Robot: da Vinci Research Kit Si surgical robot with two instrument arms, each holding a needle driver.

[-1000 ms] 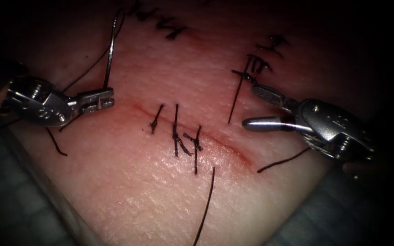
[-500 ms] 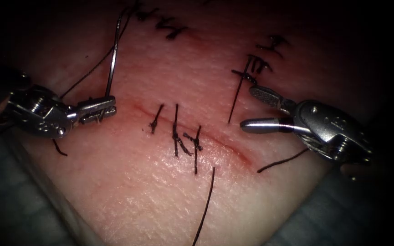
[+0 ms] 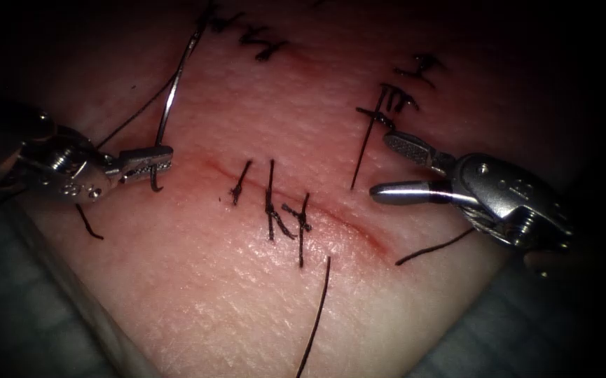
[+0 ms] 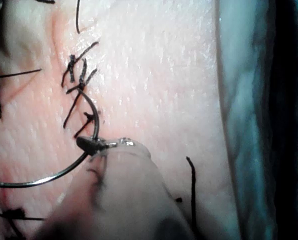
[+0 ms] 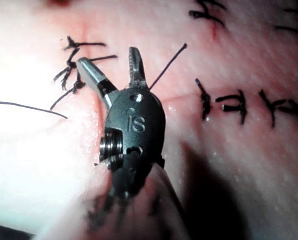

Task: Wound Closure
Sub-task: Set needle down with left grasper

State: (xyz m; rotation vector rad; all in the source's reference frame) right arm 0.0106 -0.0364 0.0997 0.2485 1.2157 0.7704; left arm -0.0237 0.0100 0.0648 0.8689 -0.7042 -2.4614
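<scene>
Left tool point(image 3: 150, 162): jaws pinched on curved needle point(image 3: 170, 98) near its pointed end, tip just above tissue point(image 3: 246, 294), left of cut point(image 3: 288, 199). Right tool point(image 3: 395, 168): jaws spread wide, holding nothing, beside stitches point(image 3: 274, 206); thread point(image 3: 131, 119) trailing from needle.

The endoscope looks down on the tissue point(image 3: 246, 280) from above and in front, far enough back to take in the cut point(image 3: 295, 203) and both tools, the left pincer point(image 3: 150, 162) entering from the picture's left, the right pincer point(image 3: 394, 168) from its right. The left wrist camera rides close behind its own pincer point(image 4: 91, 145), facing along the shaft. The right wrist camera sits just as near its pincer point(image 5: 111, 62). All three views share the stitched stretch of the cut point(image 4: 79, 75) point(image 5: 74, 65).
</scene>
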